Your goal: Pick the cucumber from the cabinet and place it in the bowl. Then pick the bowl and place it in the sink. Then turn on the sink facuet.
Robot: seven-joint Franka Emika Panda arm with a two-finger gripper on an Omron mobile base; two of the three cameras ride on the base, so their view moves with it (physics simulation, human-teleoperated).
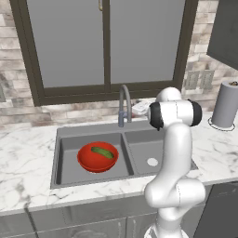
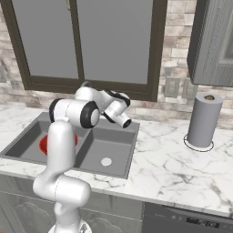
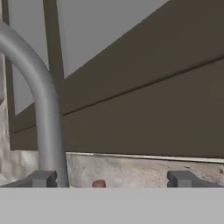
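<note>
Bowl: the red bowl [image 1: 97, 157] sits in the left basin of the sink [image 1: 65, 139], down at the bottom.
Cucumber: the little green cucumber [image 1: 102, 152] lies inside the bowl, tipped a bit, toward the back and right of it.
Tap: the sink facuet [image 1: 124, 105] stands at the back rim of the sink, about where the two basins meet. Its tall bent spout curves over toward the left basin.
Claw: the gripper [image 3: 111, 179] is up by the tap, behind the sink and well above the bowl. In the hand view its two dark tips stand wide apart, as open as they go, and they hold nothing.
Claw and tap: in the hand view the grey tap pipe [image 3: 41, 100] runs up just beside the left tip, close to it. I cannot tell if they touch. The pipe is not in the middle of the gap.
Right basin: it has a pale round drain hole [image 1: 152, 161].
Paper roll: a grey paper towel roll [image 2: 204, 120] stands on the counter [image 2: 168, 159], far to the right of the sink.
</note>
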